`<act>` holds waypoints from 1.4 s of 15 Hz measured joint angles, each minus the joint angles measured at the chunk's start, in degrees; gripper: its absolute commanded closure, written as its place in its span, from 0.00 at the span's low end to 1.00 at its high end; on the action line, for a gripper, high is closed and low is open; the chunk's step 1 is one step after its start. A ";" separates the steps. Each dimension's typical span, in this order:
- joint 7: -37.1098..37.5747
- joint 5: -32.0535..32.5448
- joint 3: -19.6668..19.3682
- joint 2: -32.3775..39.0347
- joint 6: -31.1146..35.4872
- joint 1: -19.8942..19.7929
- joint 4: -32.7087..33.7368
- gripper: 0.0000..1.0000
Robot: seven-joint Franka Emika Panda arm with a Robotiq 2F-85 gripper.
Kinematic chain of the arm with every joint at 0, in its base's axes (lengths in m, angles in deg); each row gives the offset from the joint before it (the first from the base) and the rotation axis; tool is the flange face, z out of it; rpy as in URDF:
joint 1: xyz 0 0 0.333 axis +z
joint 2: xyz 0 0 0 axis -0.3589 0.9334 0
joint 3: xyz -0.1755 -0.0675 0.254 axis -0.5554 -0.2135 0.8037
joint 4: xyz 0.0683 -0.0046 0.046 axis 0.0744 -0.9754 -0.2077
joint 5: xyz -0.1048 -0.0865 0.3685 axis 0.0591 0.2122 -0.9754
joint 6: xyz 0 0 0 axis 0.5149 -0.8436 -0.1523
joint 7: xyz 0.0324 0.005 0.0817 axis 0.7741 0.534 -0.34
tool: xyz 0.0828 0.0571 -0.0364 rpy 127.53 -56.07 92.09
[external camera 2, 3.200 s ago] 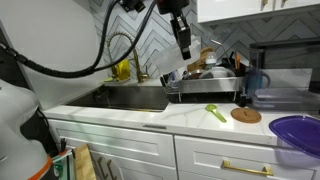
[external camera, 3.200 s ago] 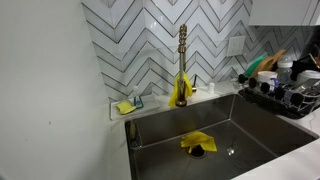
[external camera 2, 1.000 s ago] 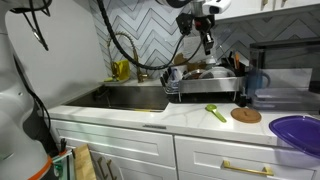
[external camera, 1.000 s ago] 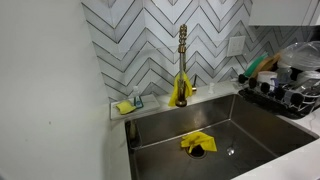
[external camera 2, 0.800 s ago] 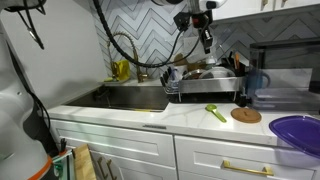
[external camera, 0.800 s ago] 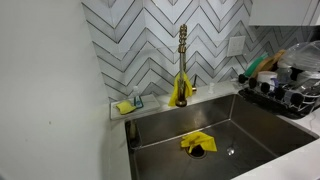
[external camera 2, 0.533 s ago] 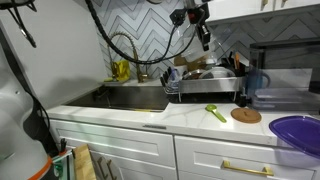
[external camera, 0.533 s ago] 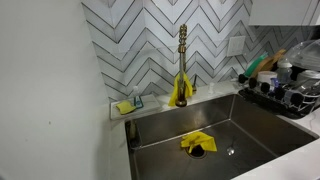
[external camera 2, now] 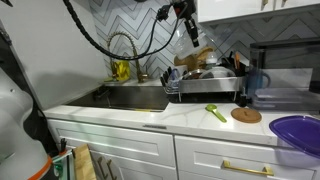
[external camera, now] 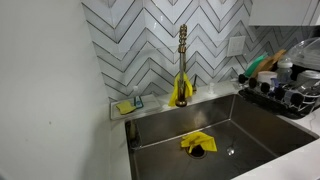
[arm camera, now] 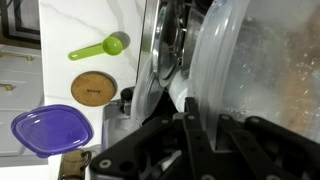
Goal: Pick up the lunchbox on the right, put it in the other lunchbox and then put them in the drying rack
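My gripper (external camera 2: 192,38) hangs high above the counter, over the black wire drying rack (external camera 2: 205,85). In the wrist view its fingers (arm camera: 205,120) stand close together against a clear plastic lunchbox (arm camera: 245,60) that fills the right side, large and blurred. They look shut on its wall. The rack shows below it in the wrist view (arm camera: 160,50), and at the right edge of an exterior view (external camera: 285,100), full of dishes. I cannot pick out a second lunchbox. The gripper is out of that exterior view.
A steel sink (external camera: 250,125) holds a yellow cloth (external camera: 197,143) below a brass faucet (external camera: 182,60). On the counter beside the rack lie a green spoon (external camera 2: 216,112), a cork coaster (external camera 2: 245,115) and a purple lid (external camera 2: 298,133).
My gripper has moved back toward the wall, over the rack. A clear shape has come into that exterior view above the rack.
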State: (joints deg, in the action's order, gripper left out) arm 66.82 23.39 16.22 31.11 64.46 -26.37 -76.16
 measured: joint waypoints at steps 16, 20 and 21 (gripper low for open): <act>0.91 0.08 1.44 -2.76 0.89 0.00 -2.33 0.98; 0.91 0.08 2.63 -5.82 0.89 0.01 -4.88 0.98; 0.91 0.08 2.95 -6.37 0.89 0.01 -5.45 0.98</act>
State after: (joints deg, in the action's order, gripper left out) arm 67.73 23.47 19.18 24.74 65.35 -26.36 -81.61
